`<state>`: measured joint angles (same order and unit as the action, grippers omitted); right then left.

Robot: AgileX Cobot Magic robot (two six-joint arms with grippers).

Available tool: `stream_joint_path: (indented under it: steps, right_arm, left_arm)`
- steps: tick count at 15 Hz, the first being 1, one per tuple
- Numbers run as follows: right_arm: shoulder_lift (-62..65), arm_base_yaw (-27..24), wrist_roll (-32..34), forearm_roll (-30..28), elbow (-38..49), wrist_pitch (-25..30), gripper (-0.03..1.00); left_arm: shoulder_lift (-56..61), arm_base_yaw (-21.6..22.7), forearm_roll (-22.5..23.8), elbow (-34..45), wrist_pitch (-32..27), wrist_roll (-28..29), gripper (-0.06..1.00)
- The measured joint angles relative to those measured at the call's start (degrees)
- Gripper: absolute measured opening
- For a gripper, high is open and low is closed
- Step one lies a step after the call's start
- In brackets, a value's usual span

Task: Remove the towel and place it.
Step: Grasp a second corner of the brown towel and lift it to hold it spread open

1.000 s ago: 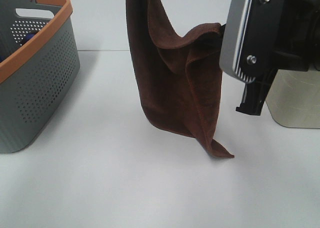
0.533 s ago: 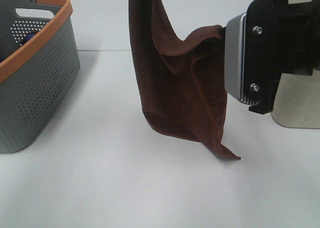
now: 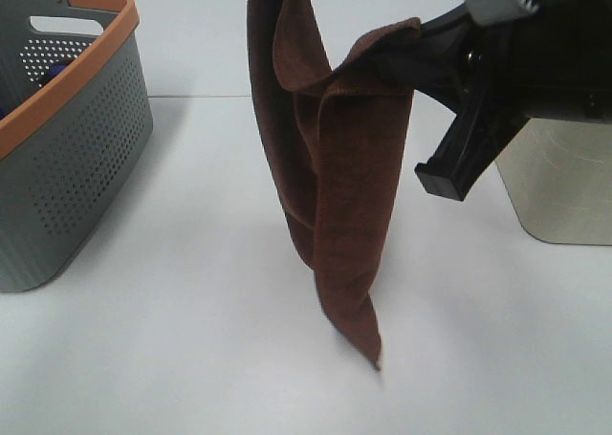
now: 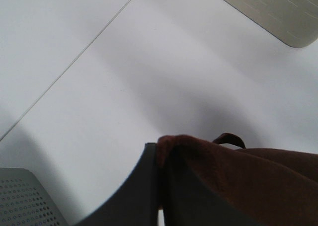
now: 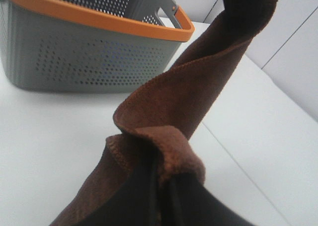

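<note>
The dark reddish-brown towel (image 3: pixel 335 167) hangs in the air over the white table, folded into a narrow drape, with its lowest tip (image 3: pixel 376 356) at or just above the tabletop. My right gripper (image 3: pixel 400 54) is shut on one upper corner; in the right wrist view the cloth (image 5: pixel 164 136) is pinched between the dark fingers (image 5: pixel 139 196). My left gripper is above the top edge of the exterior view. In the left wrist view it is shut on the other upper corner of the towel (image 4: pixel 233 176), beside a dark finger (image 4: pixel 141 186).
A grey perforated basket with an orange rim (image 3: pixel 72 139) stands at the left, something blue inside; it also shows in the right wrist view (image 5: pixel 94 52). A beige basket (image 3: pixel 559 186) stands at the right behind my right arm, and shows in the left wrist view (image 4: pixel 271 10).
My right gripper has turned and lifted with its corner. The towel now hangs narrower and longer, and its low tip has swung left and toward the front.
</note>
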<state>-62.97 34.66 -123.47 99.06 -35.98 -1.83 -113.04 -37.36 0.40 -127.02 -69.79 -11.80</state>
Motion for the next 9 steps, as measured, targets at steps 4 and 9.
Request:
stream_joint_path:
  steps: [4,9]
  right_arm:
    - [2.81,0.00,16.10,0.06,0.00,3.32,0.02]
    - [3.32,0.00,31.63,-9.51,0.00,17.93,0.02]
  left_arm:
    - [0.00,0.00,-0.06,0.00,0.00,1.38,0.00]
    - [0.00,0.00,-0.06,0.00,-0.06,1.55,0.00]
